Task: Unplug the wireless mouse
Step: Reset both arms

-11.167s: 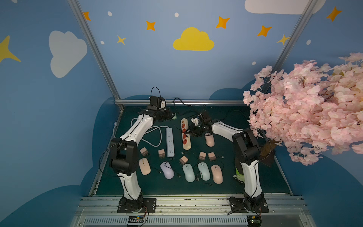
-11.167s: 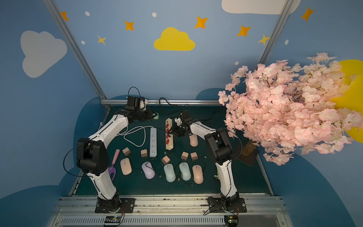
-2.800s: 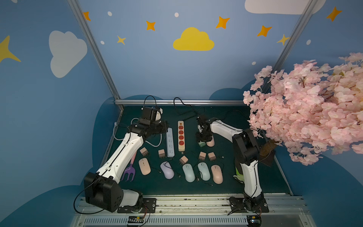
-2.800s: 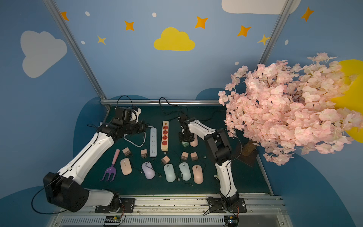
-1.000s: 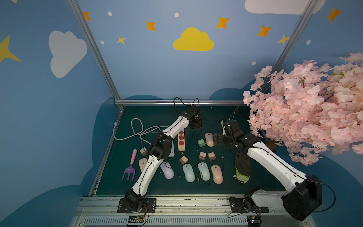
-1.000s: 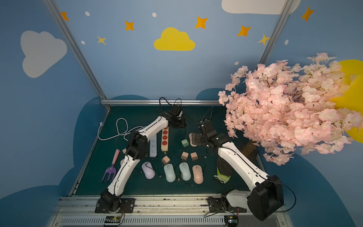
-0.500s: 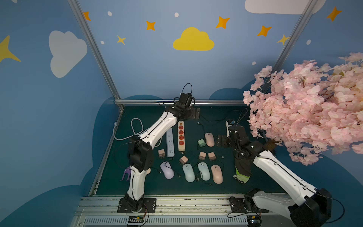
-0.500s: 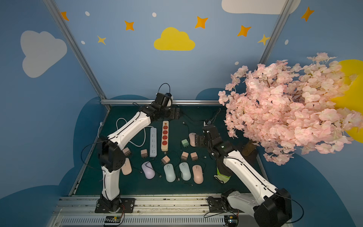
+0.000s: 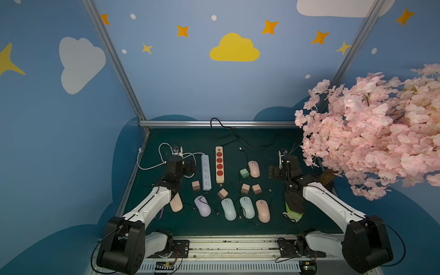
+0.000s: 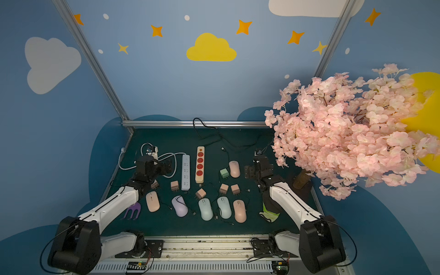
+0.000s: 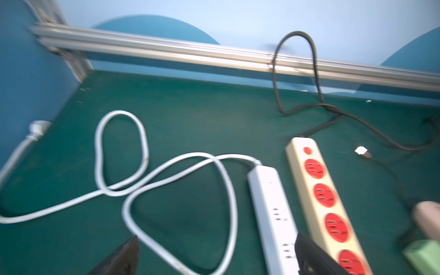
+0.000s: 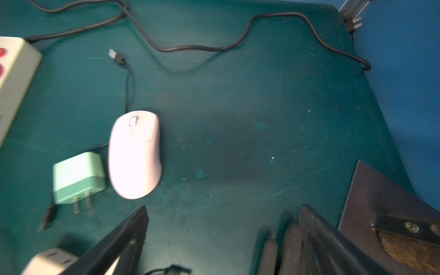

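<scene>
- The left gripper (image 11: 214, 259) is hovering with its fingers spread wide and empty, above the looped cord (image 11: 190, 155) of the white power strip (image 11: 271, 207).
- The right gripper (image 12: 221, 238) is also gaping, gripping nothing, near the pink mouse (image 12: 135, 154).
- The mouse is lying just beside the green charger (image 12: 78, 176), and its USB plug (image 12: 113, 54) is resting loose on the mat (image 12: 238, 107).

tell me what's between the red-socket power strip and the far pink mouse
A mint green plug adapter lies there, close beside the pink mouse and apart from the power strip, in both top views.
</scene>
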Action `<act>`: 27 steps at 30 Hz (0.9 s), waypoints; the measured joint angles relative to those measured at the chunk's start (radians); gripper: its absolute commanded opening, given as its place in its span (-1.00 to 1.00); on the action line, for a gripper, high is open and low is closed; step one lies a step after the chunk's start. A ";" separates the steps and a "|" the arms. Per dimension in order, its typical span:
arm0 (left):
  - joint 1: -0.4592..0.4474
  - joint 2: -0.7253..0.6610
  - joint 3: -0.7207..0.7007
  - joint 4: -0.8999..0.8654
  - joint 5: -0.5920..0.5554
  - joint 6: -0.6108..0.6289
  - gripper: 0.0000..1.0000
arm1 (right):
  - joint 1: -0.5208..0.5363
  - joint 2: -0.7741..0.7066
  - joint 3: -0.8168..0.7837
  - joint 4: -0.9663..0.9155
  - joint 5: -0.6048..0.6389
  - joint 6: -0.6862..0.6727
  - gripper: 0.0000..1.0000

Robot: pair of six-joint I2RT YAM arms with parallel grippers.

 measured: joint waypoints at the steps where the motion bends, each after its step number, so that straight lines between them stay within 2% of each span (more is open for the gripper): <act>1: 0.017 -0.006 -0.019 0.018 -0.003 0.013 1.00 | -0.014 0.006 -0.014 0.017 -0.006 -0.009 0.96; 7: 0.085 0.019 -0.104 0.145 -0.024 0.076 1.00 | -0.113 0.090 -0.035 0.108 -0.027 -0.075 0.96; 12: 0.086 0.156 -0.143 0.289 -0.009 0.107 1.00 | -0.168 0.191 -0.035 0.173 -0.044 -0.114 0.96; 16: 0.089 0.226 -0.161 0.360 0.014 0.151 1.00 | -0.201 0.217 -0.036 0.204 -0.099 -0.148 0.96; 21: 0.142 0.340 -0.196 0.587 0.057 0.159 1.00 | -0.237 0.200 -0.117 0.396 -0.197 -0.167 0.96; 27: 0.163 0.367 -0.223 0.649 0.085 0.152 1.00 | -0.261 0.225 -0.285 0.685 -0.261 -0.169 0.96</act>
